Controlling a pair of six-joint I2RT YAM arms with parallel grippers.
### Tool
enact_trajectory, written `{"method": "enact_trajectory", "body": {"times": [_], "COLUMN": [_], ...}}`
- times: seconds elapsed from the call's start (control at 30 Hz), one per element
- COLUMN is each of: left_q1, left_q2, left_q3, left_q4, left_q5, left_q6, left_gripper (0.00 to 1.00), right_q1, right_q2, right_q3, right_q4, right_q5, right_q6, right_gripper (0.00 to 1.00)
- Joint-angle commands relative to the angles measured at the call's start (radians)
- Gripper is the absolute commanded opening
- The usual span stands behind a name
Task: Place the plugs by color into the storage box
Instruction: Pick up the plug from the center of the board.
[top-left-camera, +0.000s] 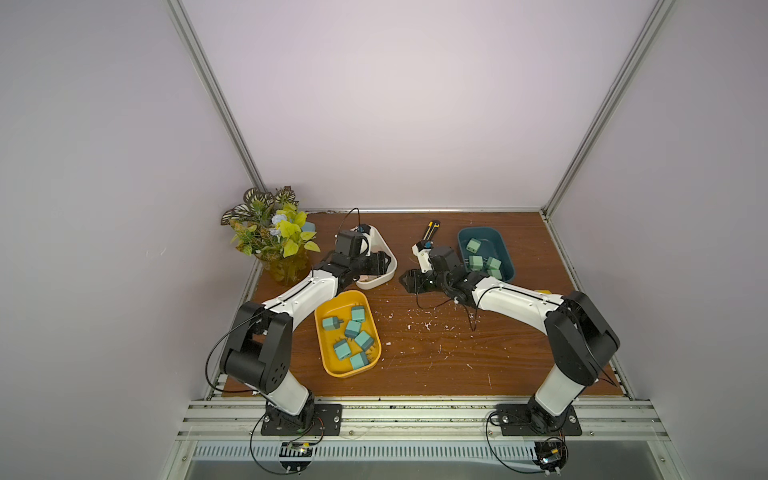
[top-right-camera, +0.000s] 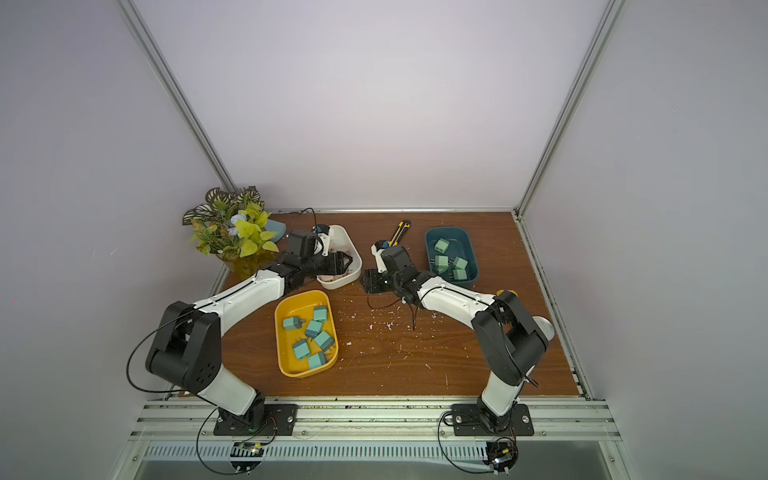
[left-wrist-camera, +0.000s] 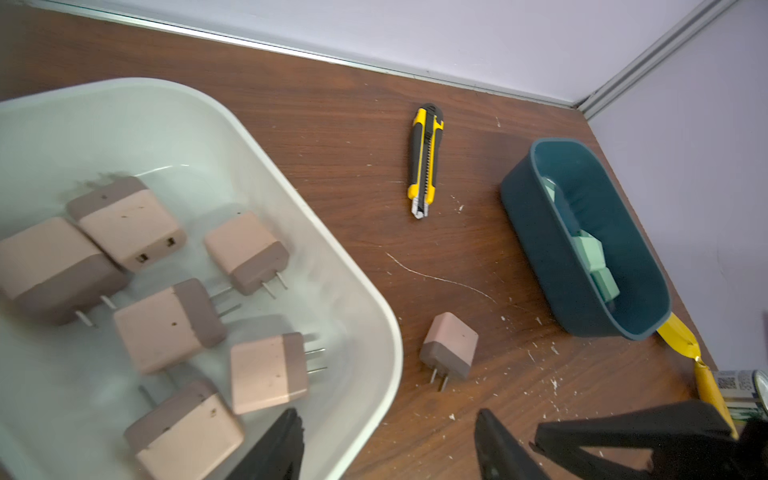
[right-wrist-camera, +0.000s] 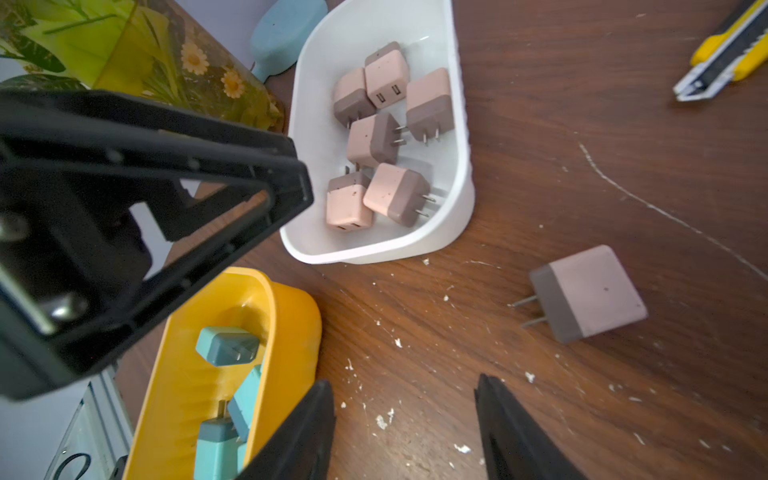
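seen from my remote desk: both top views hang high over the near edge of the table (top-left-camera: 436, 361), looking steeply down and sharing almost the whole scene. my left wrist camera sits close above the white bin (left-wrist-camera: 357, 299), facing the far right corner. the right wrist camera, equally low, faces back toward the left side. both wrist views share the white bin, the loose pink plug (left-wrist-camera: 451, 347) and the knife (left-wrist-camera: 424, 158).
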Motion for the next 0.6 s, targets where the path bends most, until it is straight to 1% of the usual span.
{"method": "enact_trajectory", "body": {"times": [0.0, 0.1, 0.2, 0.33, 0.47, 0.57], "left_q1": [-0.065, -0.12, -0.156, -0.177, -0.186, -0.187], "left_q2": [0.04, 0.075, 0.123, 0.216, 0.329, 0.396], "left_q3": [0.055, 0.085, 0.132, 0.242, 0.378, 0.452], "left_q4": [-0.016, -0.022, -0.039, -0.111, -0.223, -0.27], "left_q5": [-0.039, -0.066, -0.074, -0.059, -0.06, -0.068], "left_q6": [0.013, 0.027, 0.041, 0.093, 0.185, 0.218], "left_gripper": [0.69, 0.71, 0.72, 0.74, 0.75, 0.75], "right_q1": [-0.025, -0.05, -0.086, -0.127, -0.15, -0.161], "right_q2": [-0.07, -0.113, -0.158, -0.211, -0.257, -0.282], "right_q3": [-0.025, -0.074, -0.133, -0.199, -0.237, -0.259], "right_q4": [-0.002, -0.014, -0.003, 0.021, 0.024, 0.025], "right_q5": [0.046, 0.065, 0.056, 0.035, 0.048, 0.056], "right_q6": [-0.028, -0.035, -0.026, -0.011, -0.01, -0.009], "right_gripper": [0.61, 0.62, 0.62, 0.63, 0.64, 0.64]}}
